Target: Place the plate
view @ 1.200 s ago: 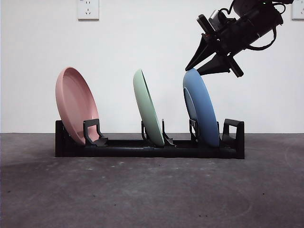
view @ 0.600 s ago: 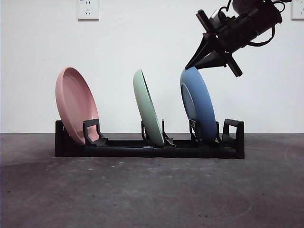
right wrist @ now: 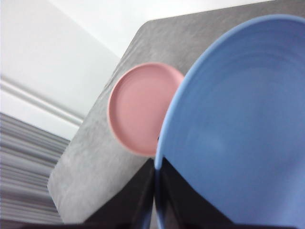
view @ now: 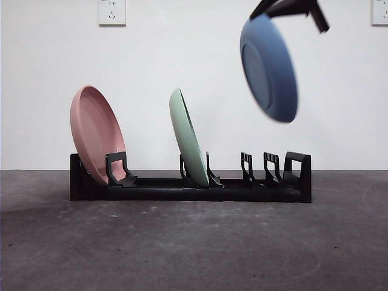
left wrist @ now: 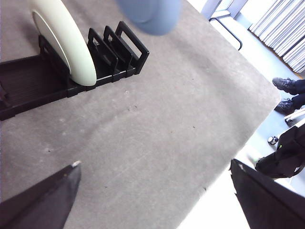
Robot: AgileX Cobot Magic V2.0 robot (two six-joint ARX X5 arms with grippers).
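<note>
Front view: blue plate (view: pixel 270 68) hangs in the air, tilted, well above the black rack (view: pixel 182 187) and clear of its slots; right gripper (view: pixel 291 7) pinches the plate's top rim at the picture's top edge; pink plate (view: pixel 96 133) leans in the rack's far end slot, green plate (view: pixel 189 138) stands in a middle slot, the slots under the blue plate hold nothing. Left wrist view: left gripper (left wrist: pixel 155 191) waits over bare table (left wrist: pixel 157 133), jaws wide apart, holding nothing; rack end dividers, green plate and the blue plate's lower edge (left wrist: pixel 150 16) show beyond it. Right wrist view: blue plate (right wrist: pixel 238 129) fills the right half of the frame, jaws closed on its rim at the bottom edge; pink plate (right wrist: pixel 138 107) sits behind. Judgement: plate is lifted but not set anywhere, so placing is all still to do; 2 plates in rack are the nearest obstacles, green one nearest, and the dividers could catch the rim if it goes down there.
</note>
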